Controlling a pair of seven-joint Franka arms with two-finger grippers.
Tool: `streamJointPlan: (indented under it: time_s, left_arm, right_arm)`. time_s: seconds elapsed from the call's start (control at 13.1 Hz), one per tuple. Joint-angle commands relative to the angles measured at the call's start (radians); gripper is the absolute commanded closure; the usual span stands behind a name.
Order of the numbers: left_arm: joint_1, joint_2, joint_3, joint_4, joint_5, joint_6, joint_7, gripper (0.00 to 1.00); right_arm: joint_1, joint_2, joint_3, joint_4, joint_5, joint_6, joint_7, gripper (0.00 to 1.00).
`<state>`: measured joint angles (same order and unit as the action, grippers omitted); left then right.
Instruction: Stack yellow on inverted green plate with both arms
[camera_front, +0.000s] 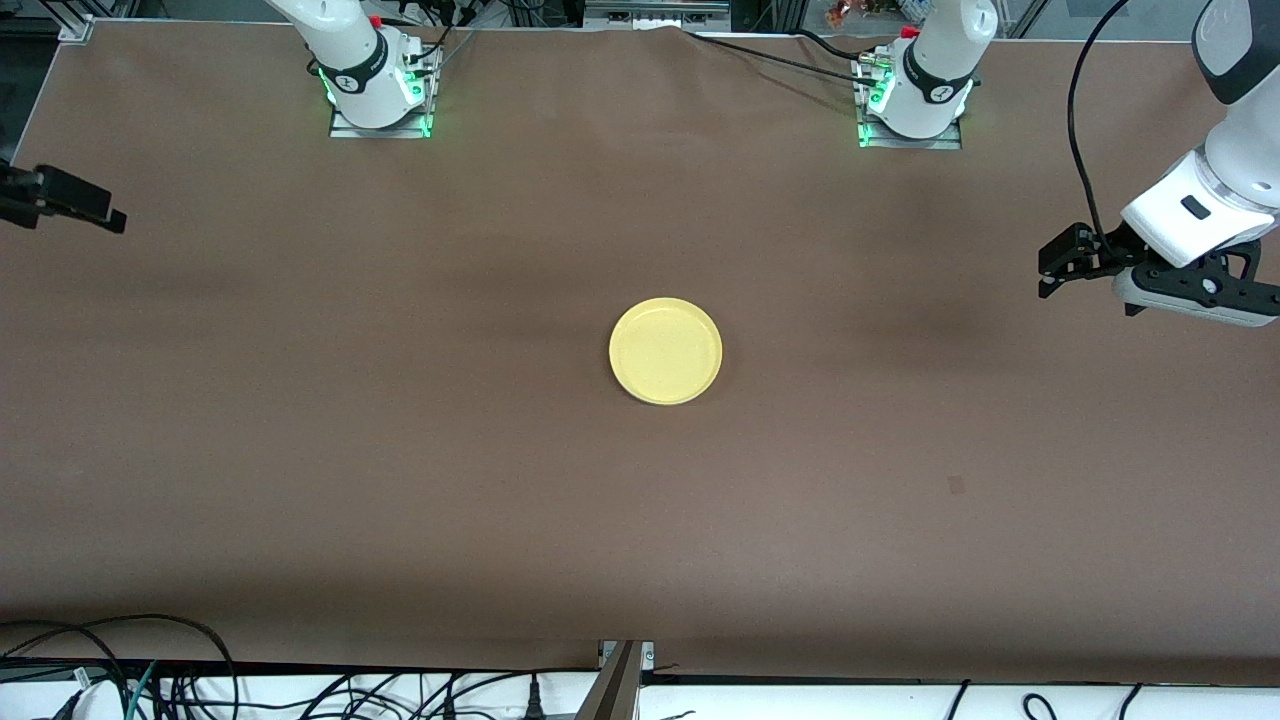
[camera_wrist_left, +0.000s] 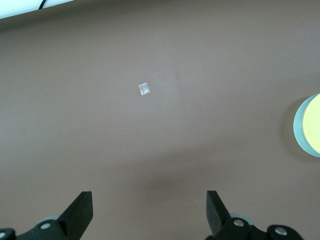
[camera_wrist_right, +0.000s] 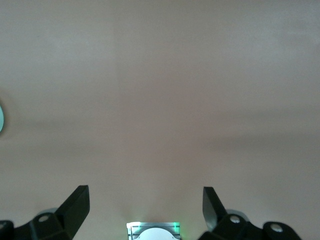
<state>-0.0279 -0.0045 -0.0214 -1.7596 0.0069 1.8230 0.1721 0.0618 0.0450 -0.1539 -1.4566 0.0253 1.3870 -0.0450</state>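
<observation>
The yellow plate (camera_front: 665, 350) lies rim up in the middle of the table. In the left wrist view the yellow plate (camera_wrist_left: 314, 122) rests on the pale green plate (camera_wrist_left: 298, 125), of which only a thin rim shows beneath it. A sliver of the green plate (camera_wrist_right: 1, 119) also shows in the right wrist view. My left gripper (camera_front: 1052, 272) hangs open over the table's left-arm end, nothing between its fingers. My right gripper (camera_front: 105, 212) hangs open over the right-arm end, also holding nothing. Both are well apart from the plates.
A small pale square mark (camera_front: 956, 485) sits on the brown table cover nearer the front camera, toward the left arm's end. The right arm's green-lit base (camera_wrist_right: 152, 231) shows below its fingers. Cables (camera_front: 150, 680) lie along the table's front edge.
</observation>
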Motion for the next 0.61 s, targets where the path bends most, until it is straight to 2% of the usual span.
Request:
streamJointPlan:
  time_s: [0.0,0.15,0.53]
  left_arm:
    - [0.002,-0.009,-0.005,0.002,0.025,-0.004,0.018,0.00]
    - [0.002,-0.009,-0.005,0.002,0.025,-0.004,0.018,0.00]
    - [0.003,-0.009,-0.005,0.002,0.025,-0.004,0.018,0.00]
  right_arm:
    - [-0.026,-0.043,0.030,-0.039,-0.027,-0.029,-0.009,0.00]
    - [-0.026,-0.030,0.024,-0.025,-0.064,-0.051,-0.013,0.00]
    - [-0.022,-0.005,0.025,0.001,-0.056,-0.052,-0.012,0.00]
